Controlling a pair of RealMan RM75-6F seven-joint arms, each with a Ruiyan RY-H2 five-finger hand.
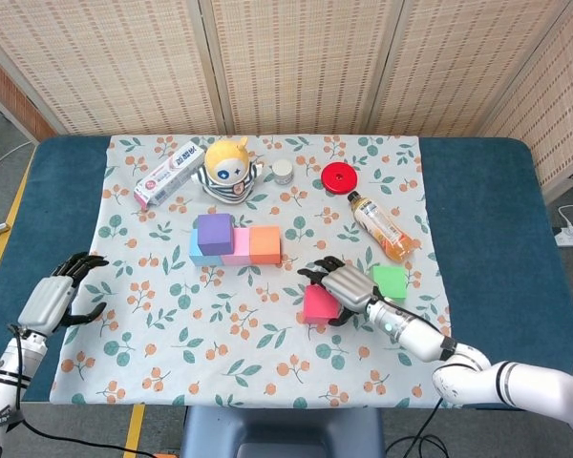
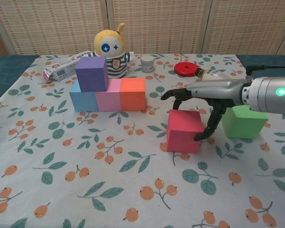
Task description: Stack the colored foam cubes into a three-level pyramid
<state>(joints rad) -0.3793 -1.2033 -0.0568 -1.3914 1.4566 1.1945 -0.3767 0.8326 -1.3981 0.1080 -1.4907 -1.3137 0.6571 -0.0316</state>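
**Right hand arching over the red cube**

The right hand [image 2: 198, 102] is reaching across the right half of the chest view, fingers spread and curling down around the red foam cube [image 2: 184, 137], which is sitting on the floral tablecloth [image 2: 85, 185] directly beneath; whether they are touching it I cannot tell. The green cube [image 2: 243, 121] is lying just right of the hand. At the head view's lower left, the left hand [image 1: 53, 301] is hovering, fingers apart, holding nothing.

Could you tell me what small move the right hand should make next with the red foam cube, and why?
Probably close the right hand firmly on the red foam cube and lift it: the cube sits on the floral tablecloth, the fingers arch over it, and the spot beside the purple foam cube is open.
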